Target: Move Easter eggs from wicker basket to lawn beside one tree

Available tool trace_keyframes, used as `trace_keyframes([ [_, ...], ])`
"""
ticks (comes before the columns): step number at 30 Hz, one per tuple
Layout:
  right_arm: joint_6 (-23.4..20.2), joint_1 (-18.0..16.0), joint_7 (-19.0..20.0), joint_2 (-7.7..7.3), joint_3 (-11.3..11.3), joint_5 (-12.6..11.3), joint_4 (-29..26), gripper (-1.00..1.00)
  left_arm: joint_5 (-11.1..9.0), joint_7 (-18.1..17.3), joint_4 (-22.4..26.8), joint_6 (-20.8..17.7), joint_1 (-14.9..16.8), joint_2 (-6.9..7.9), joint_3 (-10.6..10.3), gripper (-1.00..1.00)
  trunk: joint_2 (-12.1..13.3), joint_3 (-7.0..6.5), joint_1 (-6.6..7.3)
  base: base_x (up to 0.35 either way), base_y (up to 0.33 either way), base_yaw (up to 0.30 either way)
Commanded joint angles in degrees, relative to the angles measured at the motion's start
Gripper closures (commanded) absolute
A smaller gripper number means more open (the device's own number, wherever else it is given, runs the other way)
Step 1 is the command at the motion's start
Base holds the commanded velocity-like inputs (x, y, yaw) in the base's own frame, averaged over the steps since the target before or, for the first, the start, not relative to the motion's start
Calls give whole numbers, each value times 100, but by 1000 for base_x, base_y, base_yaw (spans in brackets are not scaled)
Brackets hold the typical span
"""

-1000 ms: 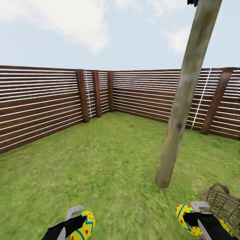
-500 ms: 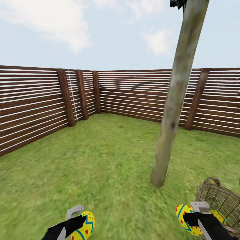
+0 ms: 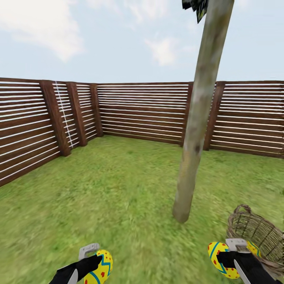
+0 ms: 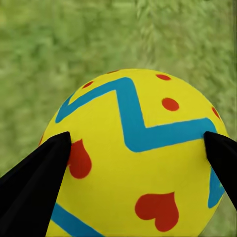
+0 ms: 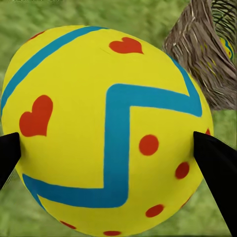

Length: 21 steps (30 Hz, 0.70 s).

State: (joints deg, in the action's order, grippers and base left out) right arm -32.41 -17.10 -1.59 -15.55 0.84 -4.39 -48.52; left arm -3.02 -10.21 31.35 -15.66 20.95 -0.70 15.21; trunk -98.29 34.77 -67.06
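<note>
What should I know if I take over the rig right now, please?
Left gripper: jaws shut on an egg, held above the lawn.
Right gripper: jaws shut on a second egg, held just beside the wicker basket.
The basket stands upright on the grass to the right of the tree trunk. The third egg seems to be inside it, glimpsed through the weave in the right wrist view.
Done: two eggs are out of the basket.
Left: set both eggs on the grass by the trunk, then fetch the third and place it there.
</note>
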Motion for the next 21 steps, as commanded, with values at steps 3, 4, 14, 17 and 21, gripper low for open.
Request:
trace_keyframes([
  [3, -28, -4, -17, -1, 18, -44, -8, 100, -32, -33, 11, -50, 0, -1, 43, 100, -3, 6, -2, 218, 294, -300],
  [4, -28, -5, -17, -1, 25, -43, -8, 100, -32, -33, 11, -50, -2, -1, 45, 100, -3, 6, -2, 218, 294, -300],
  [14, -28, -4, -17, 40, 61, -18, 1, 100, -41, -32, 755, -184, 4, 61, 67, 100, -3, 6, -2, 249, 267, -300],
  [17, -28, -4, -17, 56, 65, -10, 7, 100, -26, -30, 747, -360, 3, 29, 53, 100, -3, 6, -2, 261, 233, -300],
  [21, -28, -4, -17, 60, 65, -9, 10, 100, -28, -25, 734, -545, 3, 28, 49, 100, -3, 6, -2, 251, 230, -300],
])
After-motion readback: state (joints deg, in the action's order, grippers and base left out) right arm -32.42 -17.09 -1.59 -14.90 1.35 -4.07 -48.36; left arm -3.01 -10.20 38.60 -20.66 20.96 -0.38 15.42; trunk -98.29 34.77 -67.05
